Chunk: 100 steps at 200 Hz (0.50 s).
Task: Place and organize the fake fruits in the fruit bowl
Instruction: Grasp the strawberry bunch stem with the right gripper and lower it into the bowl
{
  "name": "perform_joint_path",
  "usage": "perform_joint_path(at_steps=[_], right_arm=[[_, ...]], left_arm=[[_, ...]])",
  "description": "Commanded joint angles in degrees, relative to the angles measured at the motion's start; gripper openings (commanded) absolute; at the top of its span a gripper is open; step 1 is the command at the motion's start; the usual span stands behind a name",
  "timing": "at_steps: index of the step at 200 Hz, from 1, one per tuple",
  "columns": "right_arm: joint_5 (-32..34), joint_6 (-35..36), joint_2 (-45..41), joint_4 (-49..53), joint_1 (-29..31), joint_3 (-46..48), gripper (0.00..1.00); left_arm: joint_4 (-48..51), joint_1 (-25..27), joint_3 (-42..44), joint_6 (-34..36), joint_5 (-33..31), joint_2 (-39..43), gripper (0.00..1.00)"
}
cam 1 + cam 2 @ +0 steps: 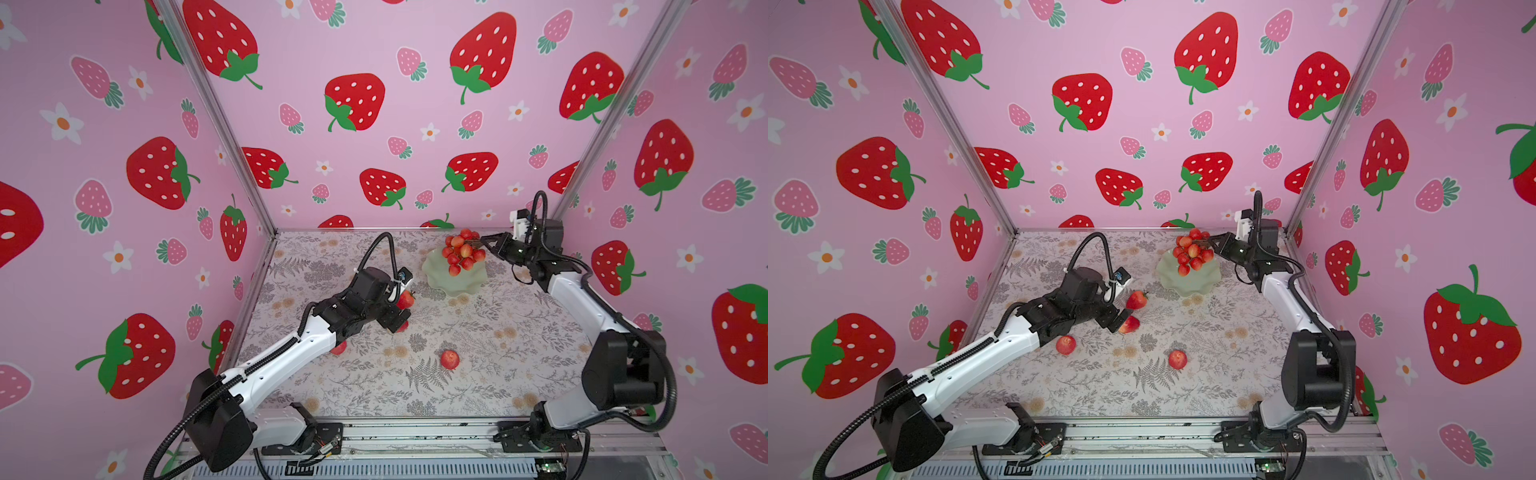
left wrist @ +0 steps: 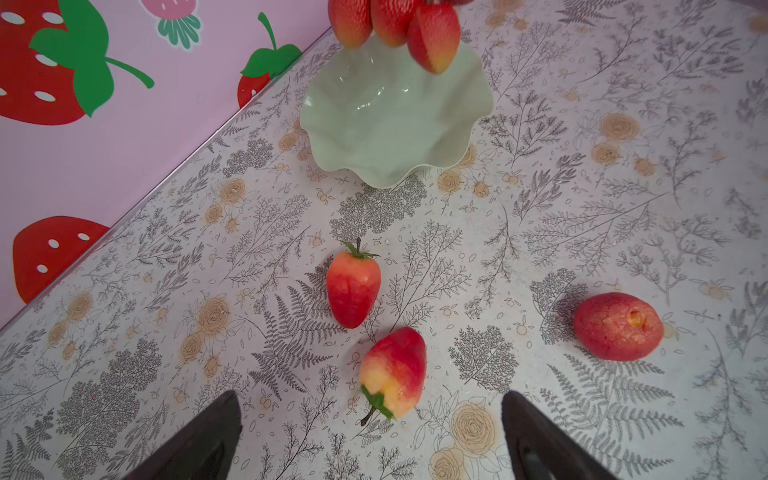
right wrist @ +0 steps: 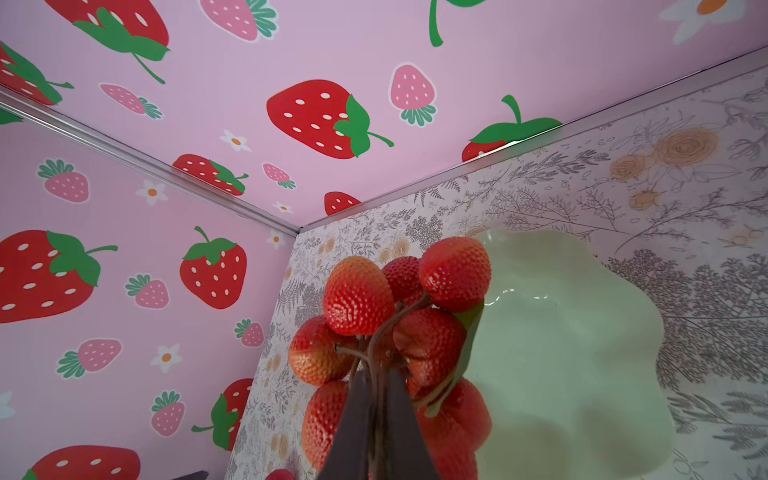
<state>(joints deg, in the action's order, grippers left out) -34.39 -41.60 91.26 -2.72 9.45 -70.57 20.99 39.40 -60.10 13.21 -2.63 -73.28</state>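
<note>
Under the left arm (image 1: 282,357), one apple (image 1: 338,347) half-hidden; left end effector (image 2: 370,397) spread, right end effector (image 3: 376,374) pinching cherry bunch (image 3: 357,295) stems.

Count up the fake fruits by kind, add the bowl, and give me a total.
Strawberries: 2
Round red-yellow fruits: 2
Cherry bunch: 1
Green bowl: 1
Total: 6

Pink strawberry-print walls (image 1: 374,50) with metal posts (image 1: 224,124) enclose a floral tabletop (image 1: 498,374).
</note>
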Motion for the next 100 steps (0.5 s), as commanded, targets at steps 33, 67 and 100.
perform_joint_path(at_steps=[33,67,100], right_arm=[[-1.4,-2.8,9.6,-14.6,1.9,0.2,0.0],[0.3,-1.8,12.7,-13.5,2.0,1.5,0.0],[2.0,1.8,15.1,-10.1,1.6,1.8,0.0]], left_arm=[[-0.3,-0.6,0.0,-0.1,-1.7,-0.5,0.99],[1.8,-0.6,-1.6,0.2,-2.3,-2.5,0.99],[2.3,-0.6,-1.8,0.1,-1.3,-3.0,0.99]])
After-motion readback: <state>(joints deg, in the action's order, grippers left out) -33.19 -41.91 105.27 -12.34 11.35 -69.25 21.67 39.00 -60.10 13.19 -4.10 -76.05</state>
